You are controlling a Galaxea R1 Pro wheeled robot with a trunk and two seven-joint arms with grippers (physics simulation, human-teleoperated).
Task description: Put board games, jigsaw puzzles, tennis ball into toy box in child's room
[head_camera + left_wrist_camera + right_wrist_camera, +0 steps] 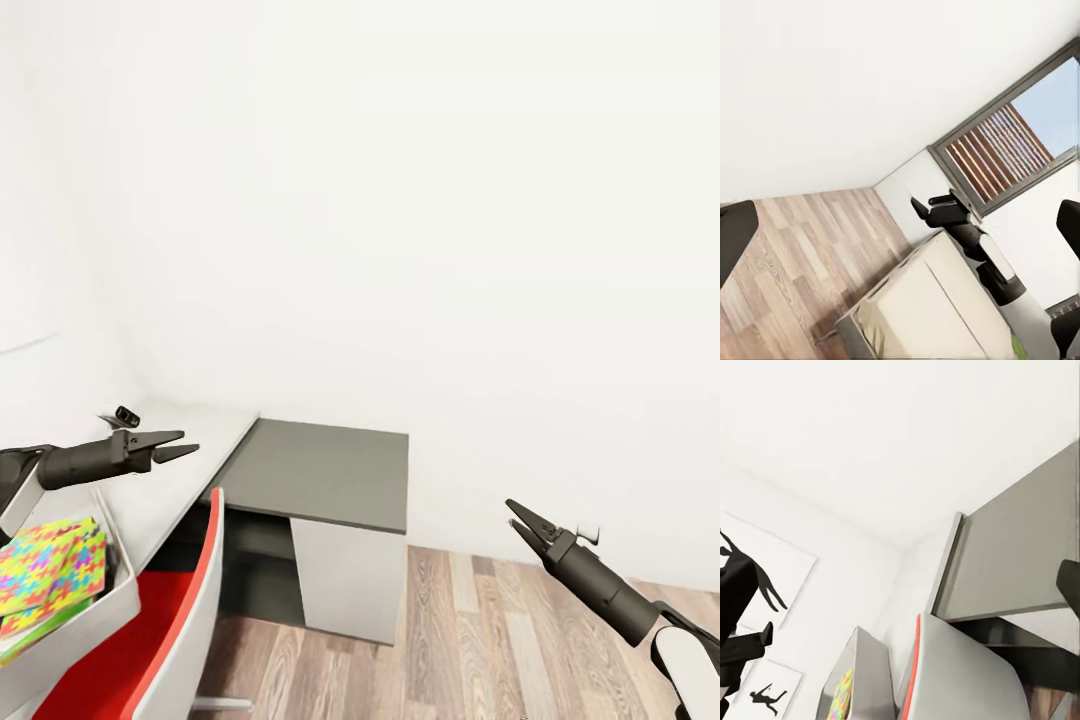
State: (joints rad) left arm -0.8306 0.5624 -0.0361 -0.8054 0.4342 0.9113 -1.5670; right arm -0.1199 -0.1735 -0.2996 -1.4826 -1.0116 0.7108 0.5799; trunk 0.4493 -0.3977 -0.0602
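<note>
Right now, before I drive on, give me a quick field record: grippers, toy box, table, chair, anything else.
left gripper: open, empty, held over the table's pale top
right gripper: open, empty, out over the wood floor
toy box: white, at the head view's lower left, holding a bright jigsaw-patterned box
table: pale top joined to the lower dark grey side unit
chair: red seat with a white shell, next to the toy box
bed: beige, seen from the left wrist
</note>
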